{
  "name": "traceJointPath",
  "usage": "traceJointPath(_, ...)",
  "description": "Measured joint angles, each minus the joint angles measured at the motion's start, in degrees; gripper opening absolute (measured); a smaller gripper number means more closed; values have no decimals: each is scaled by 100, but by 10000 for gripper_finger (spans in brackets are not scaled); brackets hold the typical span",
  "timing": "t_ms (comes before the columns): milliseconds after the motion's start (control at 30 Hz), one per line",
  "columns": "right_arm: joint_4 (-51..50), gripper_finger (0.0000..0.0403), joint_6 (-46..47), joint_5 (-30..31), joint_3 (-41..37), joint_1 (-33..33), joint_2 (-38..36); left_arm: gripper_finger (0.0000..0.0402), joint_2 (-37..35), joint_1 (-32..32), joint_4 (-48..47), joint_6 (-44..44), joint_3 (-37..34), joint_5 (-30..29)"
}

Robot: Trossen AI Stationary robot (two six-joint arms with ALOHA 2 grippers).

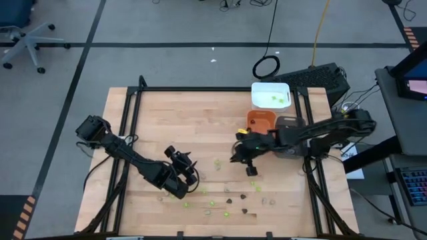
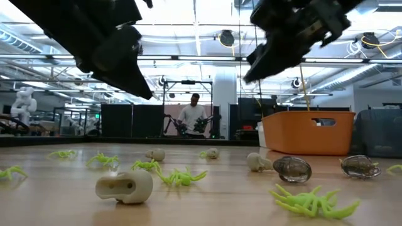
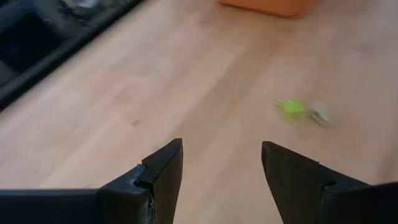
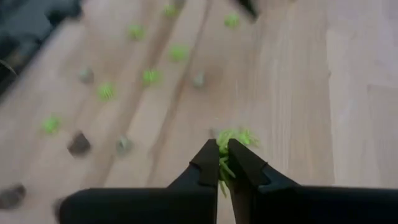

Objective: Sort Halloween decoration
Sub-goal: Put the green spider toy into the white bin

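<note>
Green spider (image 4: 231, 144) pinched by right gripper (image 4: 223, 157) mid-table; lift straight, carry to white tray (image 1: 270, 88) at far edge. Left gripper (image 3: 221, 163) released.

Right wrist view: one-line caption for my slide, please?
Right gripper shut on a lime-green plastic spider above the light wooden table, more tiny decorations scattered beyond.

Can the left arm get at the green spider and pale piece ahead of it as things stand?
Probably yes: the left gripper has open jaws and bare table between it and the green spider beside the pale piece.
</note>
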Motion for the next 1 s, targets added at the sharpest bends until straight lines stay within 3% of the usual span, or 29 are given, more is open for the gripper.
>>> traceJointPath(167,1557,2,174,28,-753,233,-470,216,-43,-15,1080,1179,2,621)
traceJointPath(367,3767,2,2,105,-1426,481,-501,216,-43,-18,2556,2783,2,1029)
traceJointPath(567,4023,2,-546,316,-1467,624,-553,216,-43,-13,3173,3731,4,1071)
traceJointPath(1000,3717,2,-1997,311,-1465,686,-1009,216,-41,-13,3183,3431,4,1075)
